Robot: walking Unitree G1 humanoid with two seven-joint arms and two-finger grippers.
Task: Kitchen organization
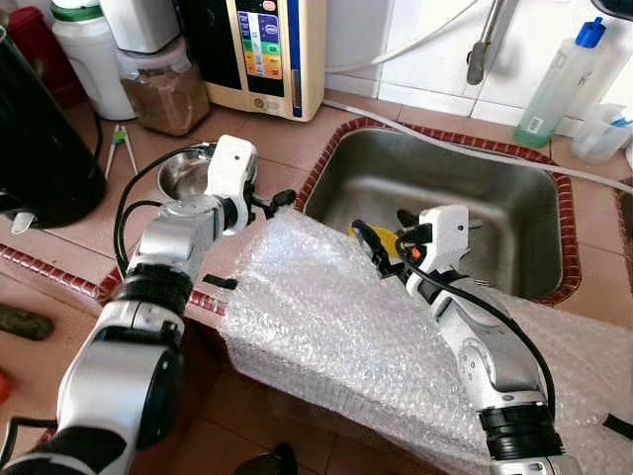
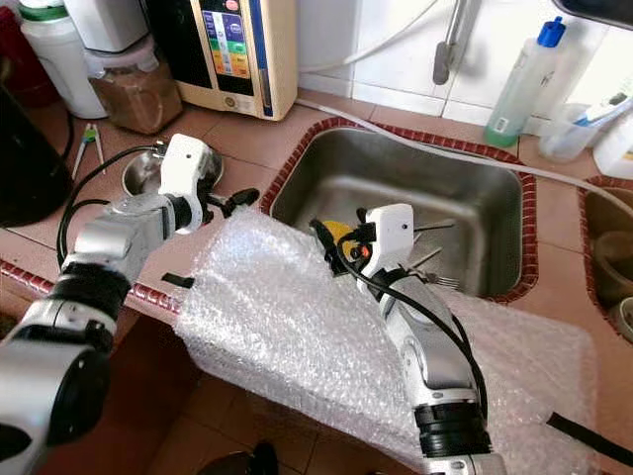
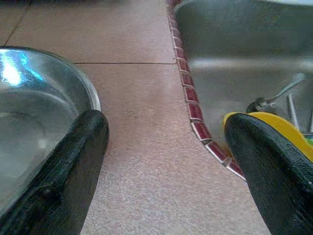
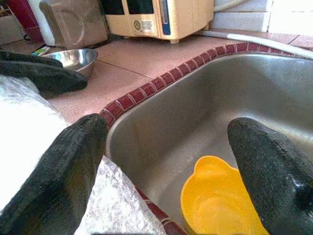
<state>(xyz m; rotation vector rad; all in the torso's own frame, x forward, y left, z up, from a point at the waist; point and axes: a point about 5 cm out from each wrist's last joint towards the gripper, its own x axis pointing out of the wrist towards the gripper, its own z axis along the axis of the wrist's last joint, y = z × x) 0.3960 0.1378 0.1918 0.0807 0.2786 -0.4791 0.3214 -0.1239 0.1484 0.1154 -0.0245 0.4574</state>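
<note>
A sheet of bubble wrap lies over the front edge of the tiled counter and the near rim of the steel sink. My left gripper is open, hovering low over the counter between a steel bowl and the sink's red-tiled rim. The right gripper is open too, held over the sink's near left corner above a yellow plastic dish. That yellow dish lies inside the sink beside some cutlery. Nothing is between either pair of fingers.
A cream water purifier, a jar of brown powder, a white bottle and a black appliance line the back left. A tap, hose and blue-capped bottle stand behind the sink. A second basin lies right.
</note>
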